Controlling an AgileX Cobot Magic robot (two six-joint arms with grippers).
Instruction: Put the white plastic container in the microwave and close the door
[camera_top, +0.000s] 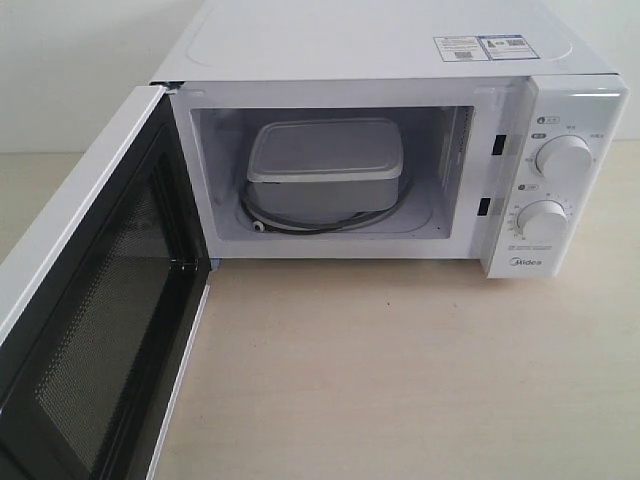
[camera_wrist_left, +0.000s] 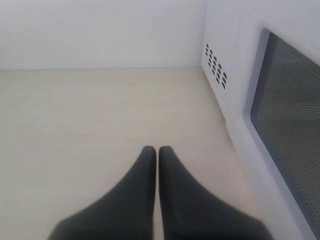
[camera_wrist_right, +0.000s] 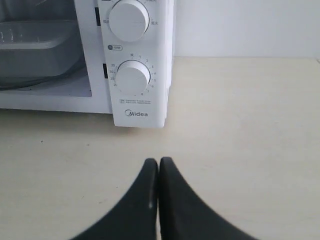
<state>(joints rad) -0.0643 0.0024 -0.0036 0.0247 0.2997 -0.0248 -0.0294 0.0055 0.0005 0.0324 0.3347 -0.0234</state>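
The white plastic container (camera_top: 325, 165) sits inside the microwave (camera_top: 400, 50), so only the wide-open door (camera_top: 90, 330) is left to close. The left gripper (camera_wrist_left: 158, 150), jaws together, is beside the door's outer face, probably to push it. The right gripper (camera_wrist_right: 159, 161), also closed and empty, is in front of the dials (camera_wrist_right: 130, 77).

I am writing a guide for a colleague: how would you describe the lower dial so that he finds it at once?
Look at the white microwave. Its control panel, beside the open cavity, carries two round white dials. The lower dial sits under the upper dial, just above the Midea logo, ringed with numbers.
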